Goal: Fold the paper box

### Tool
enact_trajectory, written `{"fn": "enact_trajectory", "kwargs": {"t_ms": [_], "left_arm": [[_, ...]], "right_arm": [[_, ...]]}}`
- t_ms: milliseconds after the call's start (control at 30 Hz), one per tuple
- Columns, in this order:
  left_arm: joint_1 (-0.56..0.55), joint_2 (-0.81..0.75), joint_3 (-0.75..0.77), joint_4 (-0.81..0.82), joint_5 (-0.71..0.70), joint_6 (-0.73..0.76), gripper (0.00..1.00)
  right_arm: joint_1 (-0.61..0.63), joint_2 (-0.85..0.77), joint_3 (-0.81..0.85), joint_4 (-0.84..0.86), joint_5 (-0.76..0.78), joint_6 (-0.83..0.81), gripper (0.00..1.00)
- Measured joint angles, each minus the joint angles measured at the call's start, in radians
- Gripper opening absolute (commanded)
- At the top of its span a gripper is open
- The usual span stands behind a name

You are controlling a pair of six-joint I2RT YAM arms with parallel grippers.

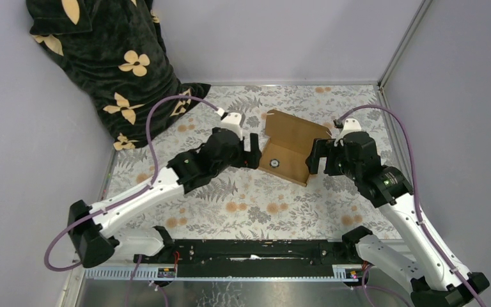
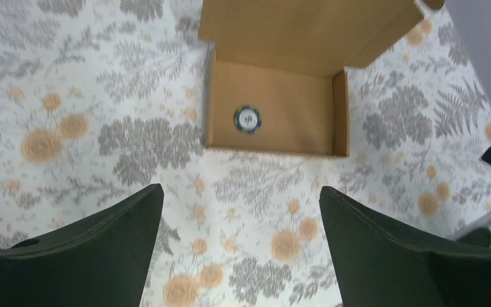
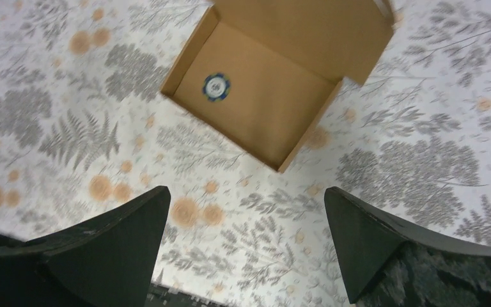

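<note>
**A:** Start at the near edge. What's there?

**B:** Two arms, based side by side on the table (image 1: 243,204). Each carries one tool, so two tools. The left tool (image 1: 254,152) has its fingers spread wide with nothing between them, and so does the right tool (image 1: 313,157). Neither is clamped on anything.

**A:** And the paper box?

**B:** There is one paper box (image 1: 288,150), past the middle of the table, sitting between the two tools. The left tool is near its left wall and the right tool near its right wall. In both wrist views the fingers are apart from the cardboard.

**A:** How far along is it?

**B:** The tray looks formed, with its low walls upright all round. On its floor lies one small round disc (image 2: 247,119), blue-rimmed with a white centre. The lid (image 1: 297,128) is open and rises from the far wall. I'd say the step in hand is closing it.

**A:** What does that call for?

**B:** Probably one tool reaching past the far edge of the lid to push it down toward the near wall, while the other steadies the tray so it doesn't slide. The lid's flaps would then need tucking inside the walls. I can't tell from here how stiff the hinge is.

**A:** Anything farther off?

**B:** One dark cloth (image 1: 102,57) with tan flowers is heaped in the far left corner, well apart from the box.
</note>
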Motion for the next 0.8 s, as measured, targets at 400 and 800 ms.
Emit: {"fn": "enact_trajectory", "kwargs": {"t_ms": [400, 800], "left_arm": [[0.093, -0.184, -0.245, 0.036, 0.229, -0.065, 0.98], [0.426, 0.204, -0.127, 0.210, 0.488, -0.013, 0.99]], "right_arm": [[0.000, 0.026, 0.070, -0.118, -0.128, 0.098, 1.00], [-0.082, 0.206, -0.003, 0.009, 0.156, 0.097, 0.98]]}}
